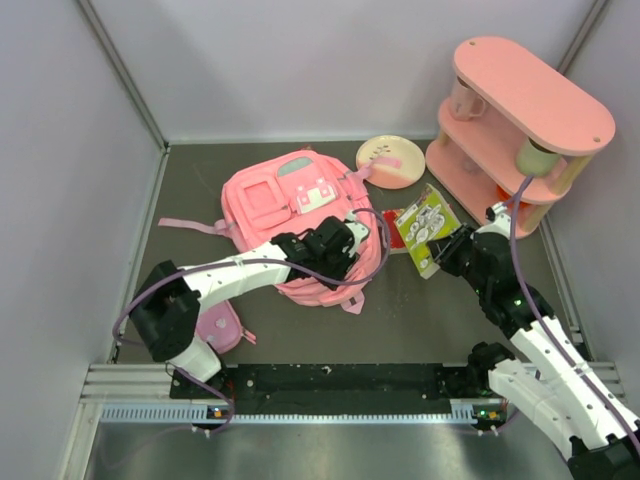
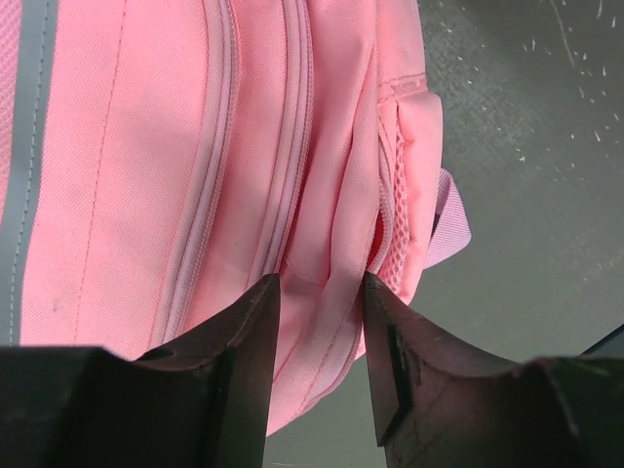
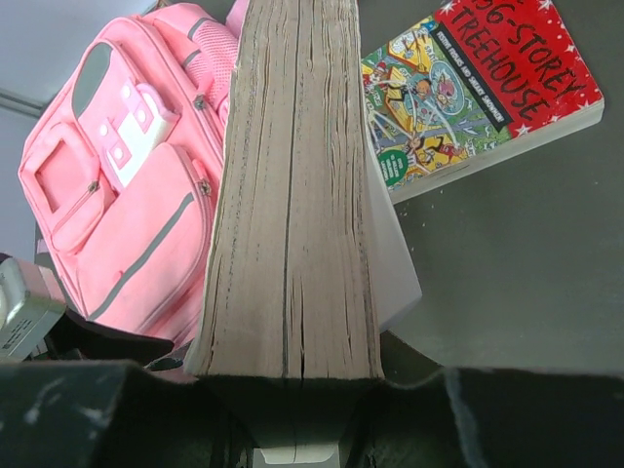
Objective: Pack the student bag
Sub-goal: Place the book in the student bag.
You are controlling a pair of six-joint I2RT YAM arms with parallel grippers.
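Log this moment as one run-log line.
left fingers: straddling student bag fabric fold | right fingers: gripping book | treehouse book: flat on table

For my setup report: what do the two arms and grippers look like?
The left arm and right arm have white shells and black joints. A purple cable runs along each. The fingers of the left gripper are black and wedge-shaped.

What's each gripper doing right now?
Left gripper: around a fold of the student bag; grip cannot be told.
Right gripper: closed on a book.
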